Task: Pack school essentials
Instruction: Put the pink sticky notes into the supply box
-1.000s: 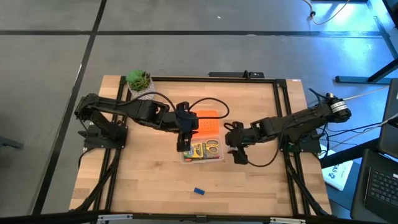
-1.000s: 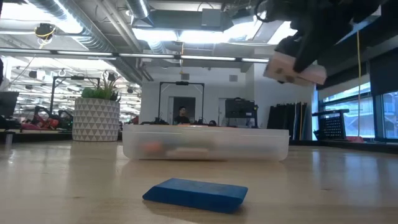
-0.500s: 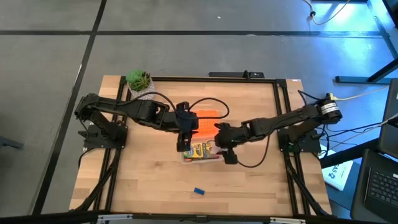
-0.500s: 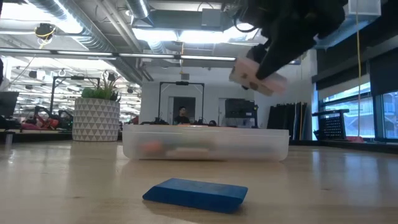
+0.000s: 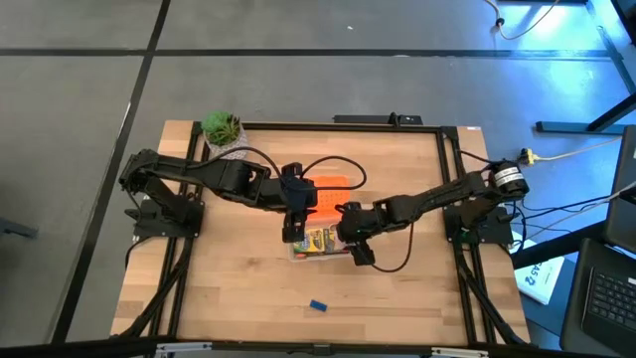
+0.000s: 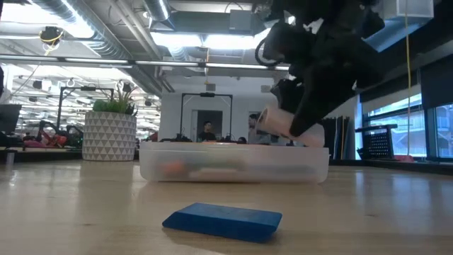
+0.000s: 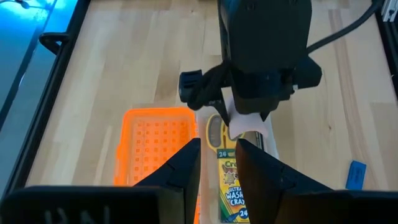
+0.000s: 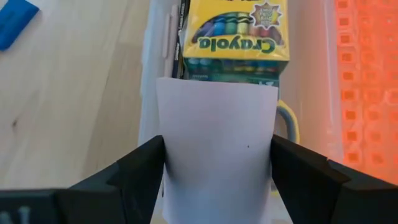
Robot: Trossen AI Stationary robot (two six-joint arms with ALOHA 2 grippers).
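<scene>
A clear box [image 6: 233, 164] on the table holds the yellow-green crayon box [image 8: 236, 37], yellow-handled scissors [image 8: 287, 118] and dark pens [image 8: 182, 18]. My right gripper [image 5: 348, 237] is shut on the pale pink pad [image 8: 217, 143] and hangs just above the box's right part. My left gripper [image 7: 217, 155] hovers above the box's left end, its fingers a narrow gap apart with nothing between them. The small blue block [image 5: 318, 306] lies flat on the table near the front edge. My right gripper pinches the pad by two opposite edges [image 8: 163, 155] between its two fingers. The fingers slant down from the table's right side. The pad is lifted clear and tilted, its free end [image 6: 267, 120] just above the box's rim.
The orange lid [image 5: 328, 197] lies flat on the table behind the box. A potted green plant [image 5: 223, 129] stands at the far left corner. Bare wood lies around the blue block [image 6: 223, 221] and along the near edge.
My right gripper has come down and toward the table's left with the pad, rolling as it went. The pad has moved from high beside the box's right end to just above the box's rim.
</scene>
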